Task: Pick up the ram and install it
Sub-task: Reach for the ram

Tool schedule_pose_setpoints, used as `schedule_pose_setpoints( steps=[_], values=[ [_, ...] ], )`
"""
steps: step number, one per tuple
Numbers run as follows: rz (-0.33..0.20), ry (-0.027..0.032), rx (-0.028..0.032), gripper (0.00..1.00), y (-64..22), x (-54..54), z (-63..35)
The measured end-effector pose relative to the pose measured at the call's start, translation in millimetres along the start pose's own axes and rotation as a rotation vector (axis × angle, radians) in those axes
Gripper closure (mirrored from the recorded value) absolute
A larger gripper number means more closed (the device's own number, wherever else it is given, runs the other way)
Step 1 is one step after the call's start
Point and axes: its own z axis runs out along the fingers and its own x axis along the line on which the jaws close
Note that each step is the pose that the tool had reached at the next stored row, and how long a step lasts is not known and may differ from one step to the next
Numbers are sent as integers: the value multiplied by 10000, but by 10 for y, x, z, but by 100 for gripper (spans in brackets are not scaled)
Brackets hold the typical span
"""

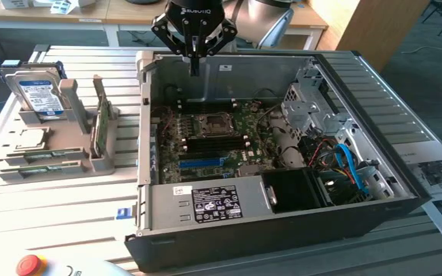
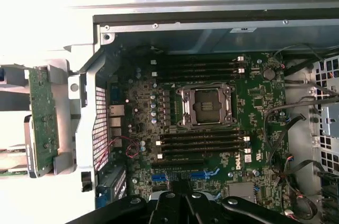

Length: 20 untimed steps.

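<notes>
The open PC case [image 1: 282, 230] lies on its side on the slatted table [image 1: 52, 213]; all places below are given from this case. Inside it, the motherboard [image 1: 221, 135] covers the floor, and the PSU [image 1: 213, 204] sits against the near wall. Outside the case, on the exterior view's left of it, stands a grey parts rack [image 1: 94, 162] w/ an HDD [image 1: 37, 95] and a wider green card [image 1: 101, 123] upright in it.

The gripper [image 1: 195, 64] hangs over the far wall of the case, above the board. Its fingers are pressed together and nothing is between them. Inside the case, black memory slots [image 2: 201, 65] run on both sides of the empty CPU socket [image 2: 206, 106]. As far as I can see, no stick is in them.

The ram [image 1: 44, 154] stands on its long edge in the rack, outside the case and well apart from the gripper. A second stick [image 1: 41, 168] of the same kind stands just beside it.

My judgement: the pick step is in hand and not yet begun. A grasp calls for the fingers apart first, then set across the thin stick w/o touching its neighbour or the card.
</notes>
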Motion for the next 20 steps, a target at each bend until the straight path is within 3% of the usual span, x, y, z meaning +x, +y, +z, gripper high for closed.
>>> schedule_pose_setpoints(
  steps=[20],
  values=[
    [0, -1, -1, 90, 32, 350, -6]
  ],
)
